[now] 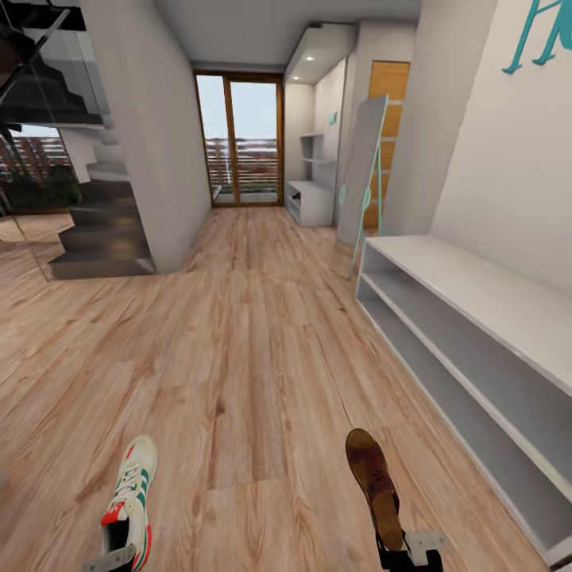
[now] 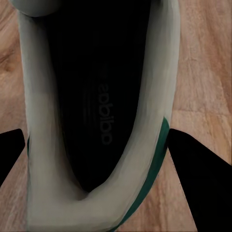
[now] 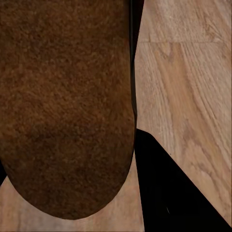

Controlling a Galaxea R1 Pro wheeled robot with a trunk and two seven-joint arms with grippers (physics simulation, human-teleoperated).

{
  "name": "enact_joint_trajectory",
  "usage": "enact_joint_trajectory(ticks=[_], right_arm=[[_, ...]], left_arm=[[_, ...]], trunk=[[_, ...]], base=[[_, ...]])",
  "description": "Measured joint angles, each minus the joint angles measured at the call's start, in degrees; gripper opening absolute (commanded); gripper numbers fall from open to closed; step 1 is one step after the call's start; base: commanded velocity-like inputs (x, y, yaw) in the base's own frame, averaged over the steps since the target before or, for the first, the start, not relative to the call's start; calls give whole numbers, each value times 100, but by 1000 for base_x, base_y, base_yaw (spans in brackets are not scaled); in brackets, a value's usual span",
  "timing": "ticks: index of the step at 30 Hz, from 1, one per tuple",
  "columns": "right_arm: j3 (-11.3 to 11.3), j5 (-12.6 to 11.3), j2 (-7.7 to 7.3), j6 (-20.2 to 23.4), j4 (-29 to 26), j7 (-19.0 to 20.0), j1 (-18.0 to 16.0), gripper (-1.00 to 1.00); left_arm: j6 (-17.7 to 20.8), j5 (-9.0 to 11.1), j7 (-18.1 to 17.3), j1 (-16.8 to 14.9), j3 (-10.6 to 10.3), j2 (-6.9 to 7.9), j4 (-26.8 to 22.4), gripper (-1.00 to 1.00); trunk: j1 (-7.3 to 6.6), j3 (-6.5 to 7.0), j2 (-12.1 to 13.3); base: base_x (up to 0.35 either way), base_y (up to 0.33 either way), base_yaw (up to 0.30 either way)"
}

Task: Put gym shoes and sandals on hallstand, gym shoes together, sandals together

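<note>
A: What writing is showing?

B: Big turquoise script letters (image 1: 544, 36) are hanging on the right-hand wall in the head view, cut off by the frame, so I cannot read the word. Inside the gym shoe (image 2: 96, 116), the left wrist view is showing a printed brand word on the dark insole, turned sideways; it is looking like "adidas".

A: And the large things?

B: The wood floor (image 1: 238, 342) is running toward a glass door (image 1: 238, 139). A low white open-shelved bench (image 1: 469, 334) is standing along the right wall, and the pale grey shoe rack (image 1: 311, 199) with wall shelves is sitting far down the corridor beside the door. Grey stairs (image 1: 99, 230) are rising on the left.

A: The hands?

B: The left gripper (image 1: 111, 558) is closing on the gym shoe's heel; its dark fingers (image 2: 200, 179) are flanking the heel. The right gripper (image 1: 409, 552) is pinching the brown sandal (image 1: 375, 485) at its heel, one finger (image 3: 169, 193) lying beside the fuzzy footbed. Both shoes are pointing forward above the floor.
</note>
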Motion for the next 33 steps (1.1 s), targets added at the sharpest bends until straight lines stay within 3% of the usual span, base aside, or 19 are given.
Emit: enact_joint_trajectory(ticks=[30,32,33], right_arm=[[-17,-15,-8,-4,0,-35,0,-100],[-16,-11,-8,-5,0,-35,0,-100],[-17,-9,-8,-7,0,-35,0,-100]], left_arm=[[-26,-12,1,-2,2,-2,214,-100],[-193,-12,1,-4,4,-1,302,-100],[-547,-20,1,-2,0,-5,436,-100]], trunk=[[0,0,0],[0,0,0],[0,0,0]], base=[[339,0,0],[339,0,0],[339,0,0]])
